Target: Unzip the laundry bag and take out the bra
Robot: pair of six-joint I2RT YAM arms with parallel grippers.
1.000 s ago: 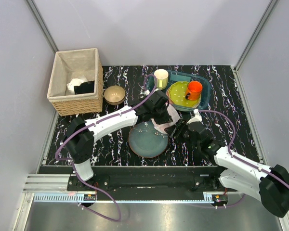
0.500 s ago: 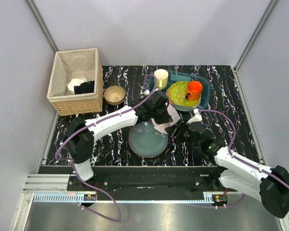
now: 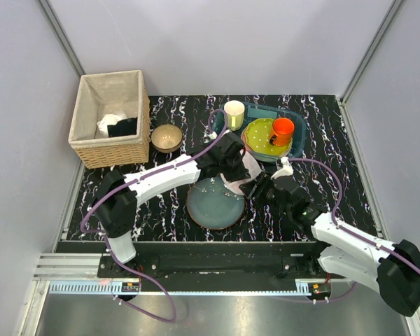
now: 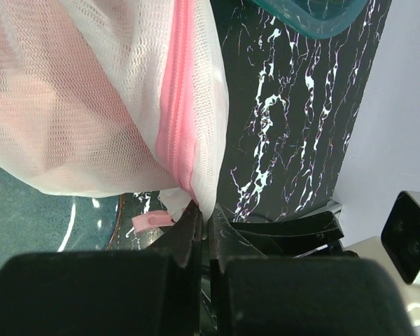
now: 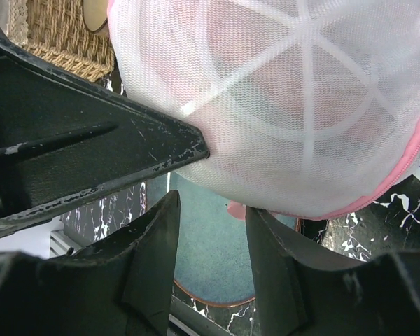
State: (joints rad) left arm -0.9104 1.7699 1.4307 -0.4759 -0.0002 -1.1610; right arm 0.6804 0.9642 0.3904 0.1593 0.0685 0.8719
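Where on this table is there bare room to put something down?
The table is bare in a strip down its right side, right of the tray. A smaller patch lies at the back, between the basket and the cup. The centre is crowded: the left gripper and right gripper meet at the bag by the plate.

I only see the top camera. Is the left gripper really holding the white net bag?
Observer: Yes. The left wrist view shows the left gripper shut on the laundry bag's lower edge, beside the pink zip.
Operator: Is there something to pull?
Observer: A small pink tab sticks out next to those fingers.
Operator: Is the other one holding it?
Observer: No. The right gripper is open, with the tab just ahead of it.
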